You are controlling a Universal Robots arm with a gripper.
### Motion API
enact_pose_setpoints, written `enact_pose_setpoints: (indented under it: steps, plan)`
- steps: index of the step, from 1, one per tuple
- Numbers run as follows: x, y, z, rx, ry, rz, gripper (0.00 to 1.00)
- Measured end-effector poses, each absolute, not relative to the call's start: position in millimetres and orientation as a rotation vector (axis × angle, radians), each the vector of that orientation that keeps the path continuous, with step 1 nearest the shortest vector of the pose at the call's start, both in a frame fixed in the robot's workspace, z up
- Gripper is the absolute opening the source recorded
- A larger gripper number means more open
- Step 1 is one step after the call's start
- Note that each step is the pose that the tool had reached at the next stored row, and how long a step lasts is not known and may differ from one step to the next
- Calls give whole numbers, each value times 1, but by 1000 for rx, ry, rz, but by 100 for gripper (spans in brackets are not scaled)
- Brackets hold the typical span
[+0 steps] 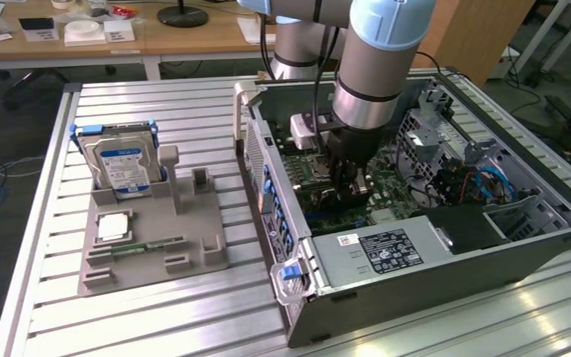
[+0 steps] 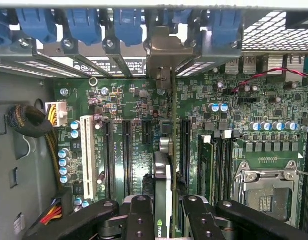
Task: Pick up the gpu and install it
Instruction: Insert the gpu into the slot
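Observation:
In the wrist view I look down the top edge of the gpu (image 2: 163,165), held upright between my two black fingers (image 2: 138,215). My gripper (image 2: 163,212) is shut on it. Its silver bracket (image 2: 166,47) reaches the rear slot openings of the case, and the card stands along a long black slot of the green motherboard (image 2: 128,105). In the exterior view my gripper (image 1: 351,186) is down inside the open computer case (image 1: 415,275), just above the motherboard, and it hides most of the card.
A silver hard drive (image 1: 122,160) with a blue-white label stands in a grey holder (image 1: 157,253) at the exterior view's left, with a narrow green memory stick (image 1: 146,245) lying in it. The power supply (image 1: 385,249), blue slot latches (image 2: 78,25) and CPU socket (image 2: 266,192) surround the card.

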State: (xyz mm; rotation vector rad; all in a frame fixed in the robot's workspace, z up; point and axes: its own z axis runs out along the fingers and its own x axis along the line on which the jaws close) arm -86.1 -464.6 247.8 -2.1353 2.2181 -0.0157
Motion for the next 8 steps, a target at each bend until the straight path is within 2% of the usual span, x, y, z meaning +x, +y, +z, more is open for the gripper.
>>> enact_pose_setpoints:
  steps: [8]
  plan:
    - [-86, -465, 246, -2135, 2218, -16, 27]
